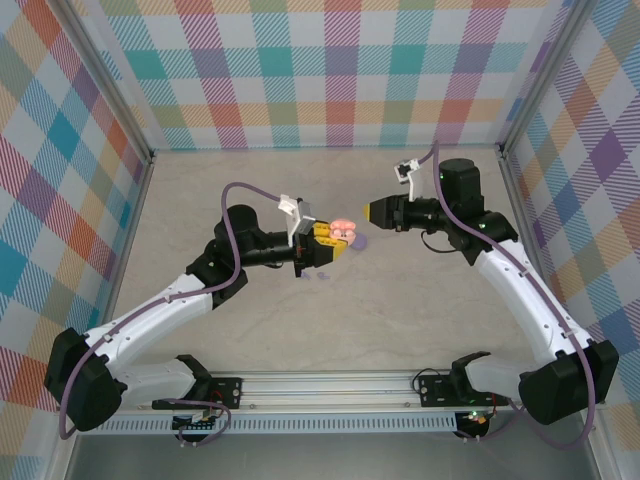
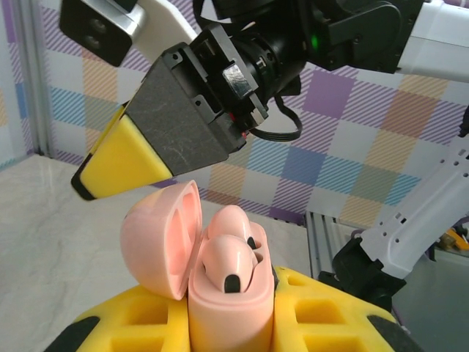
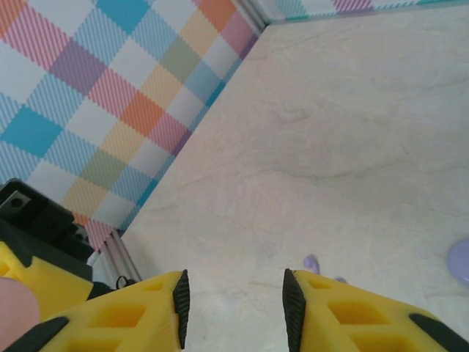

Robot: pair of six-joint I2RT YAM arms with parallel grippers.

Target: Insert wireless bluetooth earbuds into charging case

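While my left gripper [image 1: 328,245] clamps the open pink case [image 2: 231,323], pink buds [image 2: 231,264] seated inside, my right gripper [image 1: 377,212] hovers just beside its lid, jaws apart on nothing. Item of concern: the purple charging case [image 3: 462,262] and two lilac earbuds [image 3: 311,262] lie loose on the table [image 3: 330,147], near both grippers. Hazards, as I judge them: right fingers clipping the pink lid; a tiny earbud skidding away under a misaligned pinch; the wrong case getting filled.

Pastel plaid walls [image 1: 330,70] around a pale marble-look tabletop [image 1: 400,310], aluminium posts [image 1: 105,80] at the corners
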